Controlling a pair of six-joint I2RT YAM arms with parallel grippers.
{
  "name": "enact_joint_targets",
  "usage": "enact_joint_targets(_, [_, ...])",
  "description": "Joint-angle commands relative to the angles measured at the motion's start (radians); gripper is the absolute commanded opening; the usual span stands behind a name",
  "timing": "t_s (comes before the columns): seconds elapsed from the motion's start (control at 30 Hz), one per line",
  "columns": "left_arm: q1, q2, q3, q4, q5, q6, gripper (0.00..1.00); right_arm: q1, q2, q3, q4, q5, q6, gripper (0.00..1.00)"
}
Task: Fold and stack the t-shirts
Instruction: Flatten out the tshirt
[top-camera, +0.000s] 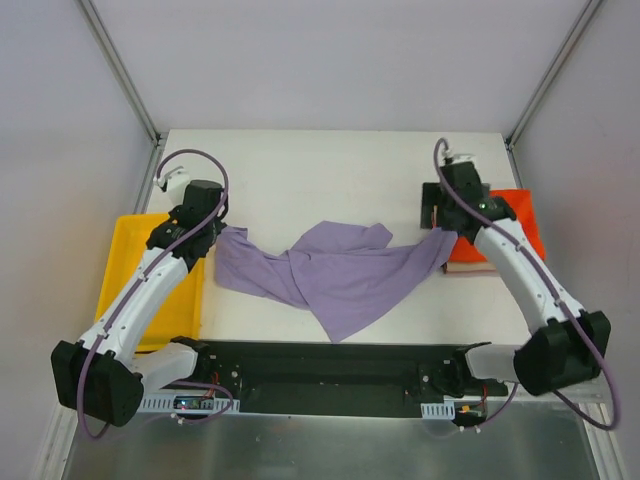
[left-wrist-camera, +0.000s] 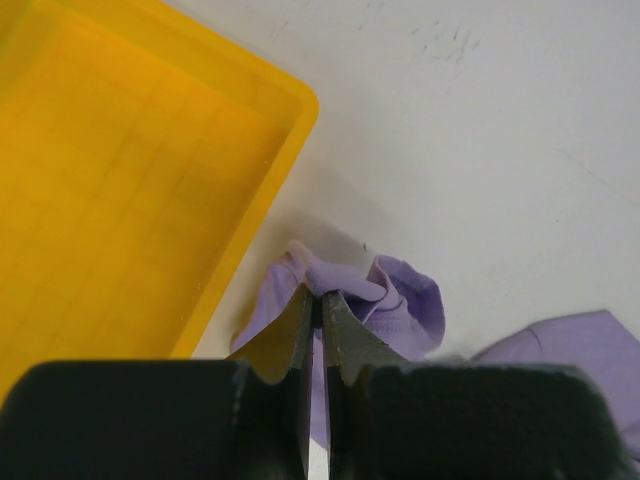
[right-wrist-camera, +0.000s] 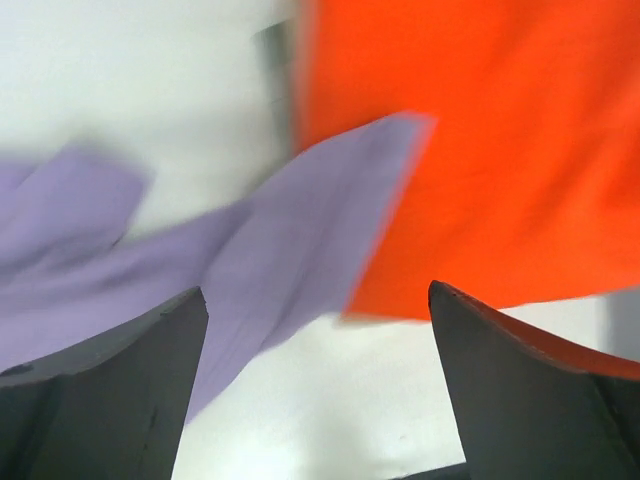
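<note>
**Desk:** Overhead view: the left fingers (top-camera: 220, 230) clench a corner of the purple t-shirt (top-camera: 340, 275), which lies rumpled mid-surface (top-camera: 300, 170). The right fingers (top-camera: 440, 215) hover over its far end, which laps onto the folded orange t-shirt (top-camera: 515, 225).

**Photographer:** Left wrist: clenched on purple cloth beside the yellow bin (left-wrist-camera: 150, 150), nothing visible inside it.

**Desk:** Right wrist: spread wide, released. The risk?

**Photographer:** A leftward pull could drag that end across the orange t-shirt and muss it.

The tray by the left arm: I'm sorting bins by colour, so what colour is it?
Yellow; the tray shows best in the left wrist view.
</note>
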Motion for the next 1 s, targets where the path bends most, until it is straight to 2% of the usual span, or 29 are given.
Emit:
enact_joint_targets(0.0, [0.006,-0.058,-0.044,0.027,0.038,-0.008,0.00,0.277,-0.223,-0.157,-0.026,-0.262,-0.009,0.94])
enact_joint_targets(0.07, [0.007,-0.078,-0.052,0.029,0.038,-0.005,0.00,0.436,-0.286,-0.274,0.055,-0.387,0.059,0.94])
enact_joint_targets(0.17, [0.007,-0.099,-0.066,0.032,0.042,-0.008,0.00,0.663,-0.277,-0.371,0.200,-0.450,0.178,0.95])
enact_joint_targets(0.27, [0.007,-0.107,-0.078,0.038,0.047,-0.006,0.00,0.857,-0.141,-0.342,0.205,-0.343,0.253,0.92])
enact_joint_targets(0.37, [0.007,-0.107,-0.090,0.040,0.050,-0.006,0.00,0.980,0.034,-0.240,0.134,-0.226,0.290,0.83])
enact_joint_targets(0.5, [0.009,-0.104,-0.097,0.038,0.050,-0.003,0.00,1.064,0.193,-0.127,0.053,-0.151,0.304,0.71])
enact_joint_targets(0.67, [0.011,-0.099,-0.100,0.040,0.033,-0.003,0.00,1.101,0.309,-0.099,0.051,-0.211,0.309,0.56])
enact_joint_targets(0.97, [0.017,-0.088,-0.106,0.040,0.033,-0.008,0.00,1.101,0.375,-0.135,0.060,-0.235,0.344,0.46])
